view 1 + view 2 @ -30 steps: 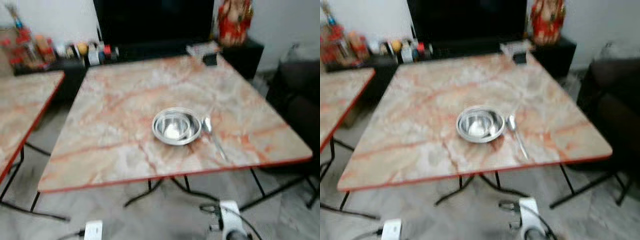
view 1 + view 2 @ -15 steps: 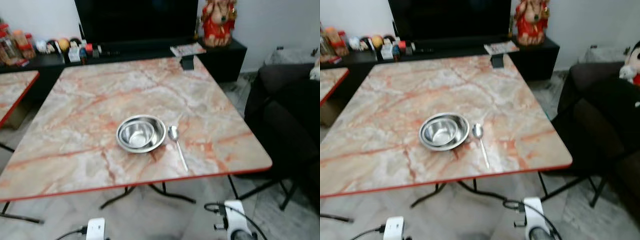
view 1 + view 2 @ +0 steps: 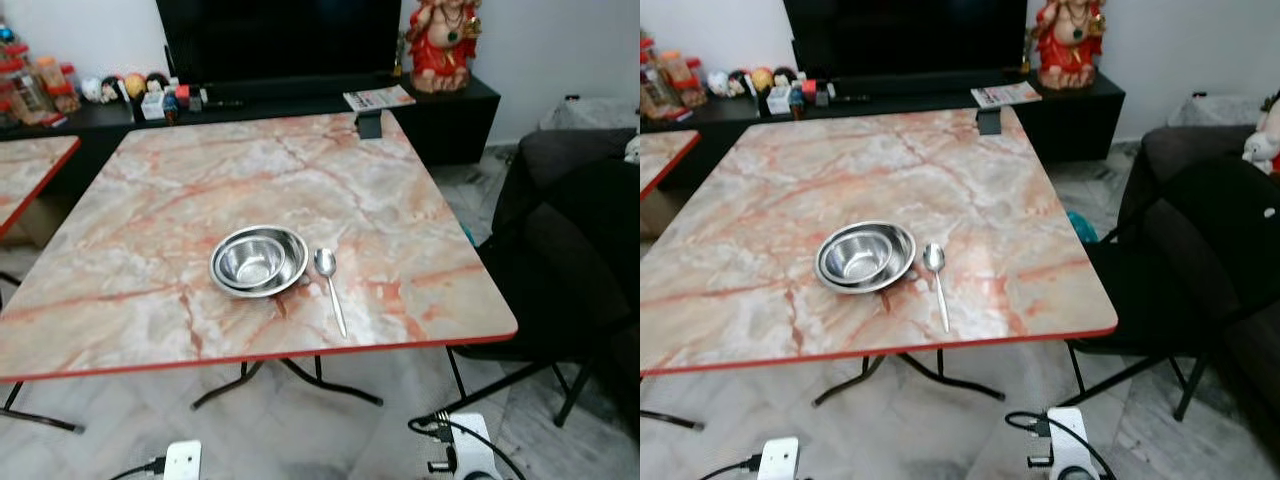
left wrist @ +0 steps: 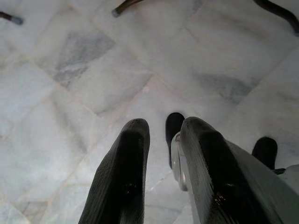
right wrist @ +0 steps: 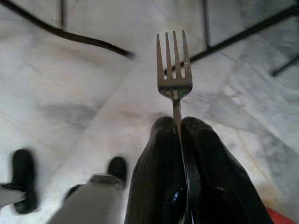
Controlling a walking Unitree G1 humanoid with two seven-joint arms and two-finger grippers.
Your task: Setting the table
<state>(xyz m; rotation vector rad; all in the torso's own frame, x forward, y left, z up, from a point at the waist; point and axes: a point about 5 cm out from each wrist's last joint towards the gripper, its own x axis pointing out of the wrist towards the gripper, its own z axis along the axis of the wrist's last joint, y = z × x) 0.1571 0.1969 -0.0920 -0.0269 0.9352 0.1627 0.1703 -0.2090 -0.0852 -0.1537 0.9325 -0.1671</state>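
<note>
A marble-patterned table (image 3: pixel 150 300) with a red edge spreads across the centre of the head views, carrying a steel bowl (image 3: pixel 259 261) just left of centre and a spoon (image 3: pixel 329 286) just beside it on the right, bowl end toward the far side. A small dark object (image 3: pixel 369 124) stands at the table's far edge, a black TV (image 3: pixel 280 38) and a low black cabinet (image 3: pixel 450 110) run along the top of the frame, and a red figurine (image 3: pixel 444 45) sits in the upper right. A dark chair (image 3: pixel 1200 250) occupies the right side, and part of a second table (image 3: pixel 30 170) shows at the left edge.

The wrist views add what the head views lack. The right wrist view shows the right gripper (image 5: pixel 180 128) with its 2 black fingers pressed together on the handle of a fork (image 5: pixel 174 70), which stands straight out past the fingertips, 4 tines pointing away, silver and clean, above the pale marble floor (image 5: pixel 70 84) and the black table legs (image 5: pixel 74 36) in the upper part of that frame. The left wrist view shows the left gripper (image 4: pixel 162 128) pointed down at the same floor, its 2 fingers a little apart and holding nothing.

At the bottom of the head views, both wrists appear as white blocks with cables, the right wrist (image 3: pixel 462 450) and the left wrist (image 3: pixel 182 460), held low, short of the table's near edge.
</note>
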